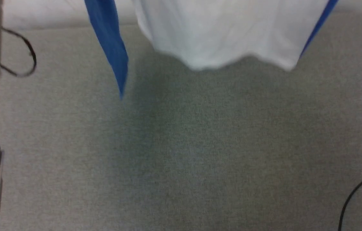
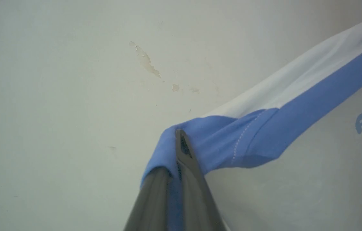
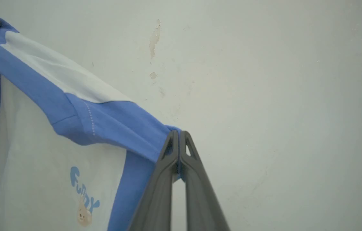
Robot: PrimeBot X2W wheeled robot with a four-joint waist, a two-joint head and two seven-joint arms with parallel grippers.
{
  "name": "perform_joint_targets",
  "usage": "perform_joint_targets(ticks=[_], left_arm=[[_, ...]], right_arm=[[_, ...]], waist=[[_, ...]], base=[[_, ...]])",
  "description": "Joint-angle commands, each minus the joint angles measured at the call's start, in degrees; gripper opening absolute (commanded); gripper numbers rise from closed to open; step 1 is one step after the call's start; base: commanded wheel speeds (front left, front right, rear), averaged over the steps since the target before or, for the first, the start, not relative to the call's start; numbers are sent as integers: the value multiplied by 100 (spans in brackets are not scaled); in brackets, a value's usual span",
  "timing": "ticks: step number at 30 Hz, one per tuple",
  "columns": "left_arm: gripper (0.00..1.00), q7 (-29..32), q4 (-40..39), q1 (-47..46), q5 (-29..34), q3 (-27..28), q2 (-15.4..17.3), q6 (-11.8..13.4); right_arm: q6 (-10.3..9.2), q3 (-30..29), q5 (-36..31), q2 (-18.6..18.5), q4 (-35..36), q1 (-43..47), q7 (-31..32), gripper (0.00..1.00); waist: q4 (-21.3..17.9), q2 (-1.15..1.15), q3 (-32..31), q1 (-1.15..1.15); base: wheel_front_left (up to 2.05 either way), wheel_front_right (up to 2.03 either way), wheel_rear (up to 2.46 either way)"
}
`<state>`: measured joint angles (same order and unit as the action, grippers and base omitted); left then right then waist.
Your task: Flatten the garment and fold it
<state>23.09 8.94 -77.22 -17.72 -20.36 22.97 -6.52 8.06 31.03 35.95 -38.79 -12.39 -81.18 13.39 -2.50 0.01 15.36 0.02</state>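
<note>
Garment hung, top cut off | L gripper + R gripper clamp blue cloth

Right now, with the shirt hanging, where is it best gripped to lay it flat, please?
Grip the shirt at its two blue shoulder ends, from the outer sides, where the left pincer and right pincer pinch: it hangs spread between them.
</note>
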Motion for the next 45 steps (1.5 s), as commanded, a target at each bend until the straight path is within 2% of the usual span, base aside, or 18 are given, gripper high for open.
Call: perform_joint_targets(ticks=[1,9,16,20,24,28,35,45], left_arm=[[0,-96,232,-208,95,85,101,32],[0,-1240,1465,-1398,557,-110,6,0],[0,-2231,2337,-1261,564,-356,-232,-31],[0,-2648,2608,-584,440,-506,-472,-16],[0,-2961,2776,454,233,-627,-749,52],[0,-3139,2855,1633,91,-803,-888,105],[0,-3109,2815,3405,-64,-1192,-883,88],[0,-2773,2226,5009,-251,-1543,-459,57]], right_arm=[[-57,-26,-101,-52,-286,-212,-162,0],[-57,536,-402,290,-1548,-1284,-1315,0],[-57,1166,-181,551,-2023,-1104,-1982,0],[-57,1540,12,681,-2110,-491,-2265,0],[-57,1807,190,710,-2203,347,-2468,0],[-57,2059,391,685,-2256,1267,-2539,0],[-57,2521,911,444,-2090,2681,-2419,0],[-57,3229,1366,8,-1236,3831,-1914,0]], waist=[[-187,-1,861,-2],[-271,-1,1548,-2],[-138,-1,1761,-2],[-4,-1,1642,-2],[115,-1,1296,-2],[166,-1,850,-2],[191,-1,9,-2],[135,-1,-927,-2]], base=[[0,0,0],[0,0,0],[0,0,0],[0,0,0],[0,0,0],[0,0,0],[0,0,0],[0,0,0]])
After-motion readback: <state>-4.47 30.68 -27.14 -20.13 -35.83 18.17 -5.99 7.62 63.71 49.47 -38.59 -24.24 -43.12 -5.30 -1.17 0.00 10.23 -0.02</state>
